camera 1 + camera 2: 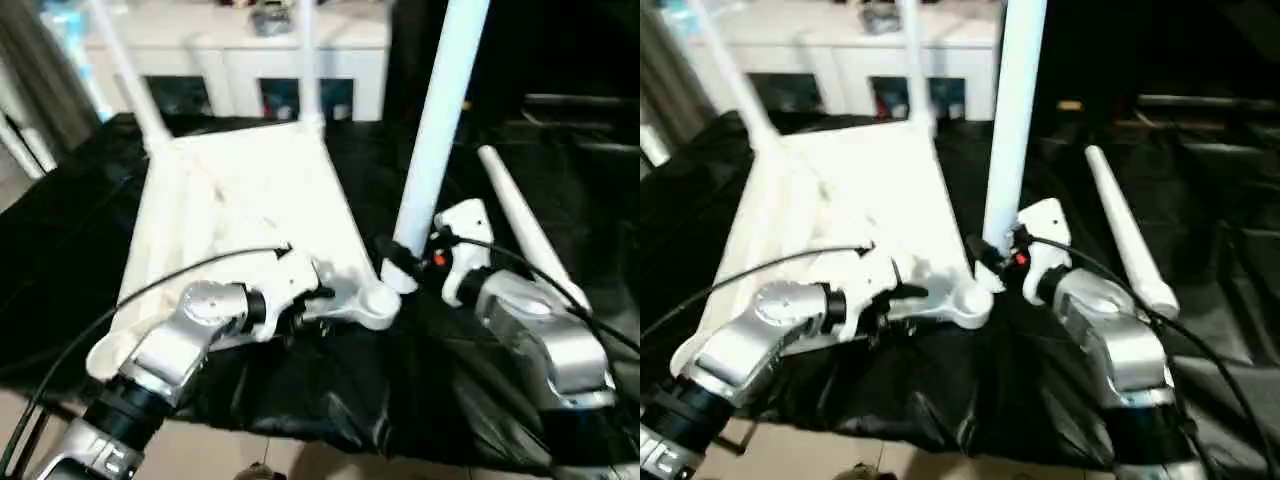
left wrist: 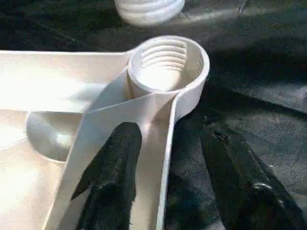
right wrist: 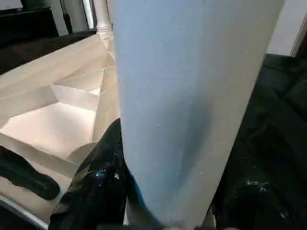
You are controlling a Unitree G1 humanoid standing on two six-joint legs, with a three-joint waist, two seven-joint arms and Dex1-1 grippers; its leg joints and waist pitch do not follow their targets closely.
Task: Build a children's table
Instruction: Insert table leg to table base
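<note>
Bracing the tabletop (image 1: 240, 190) comes first here: the left gripper (image 2: 168, 158) straddles its rim wall low in the left wrist view, one black finger (image 2: 115, 167) inside the wall and one outside on the black cloth (image 1: 60, 260), beside the empty threaded socket (image 2: 165, 64); whether it pinches the wall or only brackets it I cannot tell. Lower centre of the left eye view, that socket sits at the tabletop's near corner. Just right of it, the right gripper (image 1: 410, 262) is clamped around the base of an upright leg (image 1: 435, 130), which stands close beside the socket, not in it. To do this step well, I judge the leg's end should be brought squarely over the socket, kept plumb, lowered until the threads meet, then turned without side push so the tabletop does not slide. A spare leg (image 1: 525, 235) lies right of centre. Two legs (image 1: 130, 80) already stand in the far corners, upper left
</note>
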